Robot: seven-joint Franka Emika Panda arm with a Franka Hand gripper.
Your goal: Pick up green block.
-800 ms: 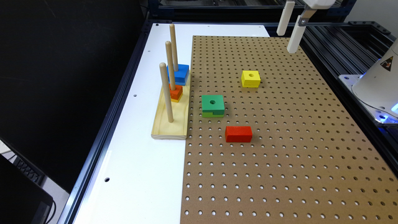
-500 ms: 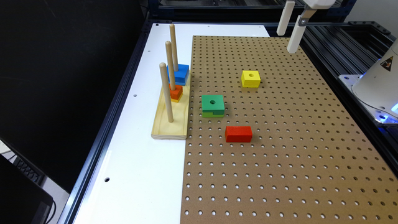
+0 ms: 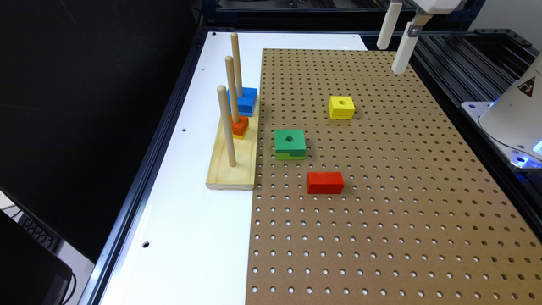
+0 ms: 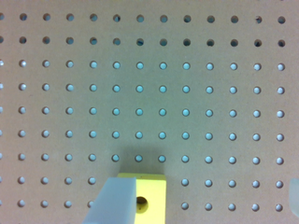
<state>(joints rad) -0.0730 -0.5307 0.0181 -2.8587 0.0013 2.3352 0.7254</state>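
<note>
The fingers (image 3: 394, 42) hang apart and empty above the far edge of the pegboard (image 3: 381, 203), their mount cut off by the frame. In the wrist view one finger (image 4: 112, 203) hides part of the yellow block (image 4: 152, 196). The green block (image 3: 290, 144) sits well apart, beside the wooden peg stand (image 3: 233, 165).

A brown pegboard (image 3: 381, 212) is lying on a glossy white surface (image 3: 190, 237) that is catching overhead light, while black metal framing (image 3: 139, 182) and a dark panel (image 3: 84, 106) are bordering the exterior view's left.
</note>
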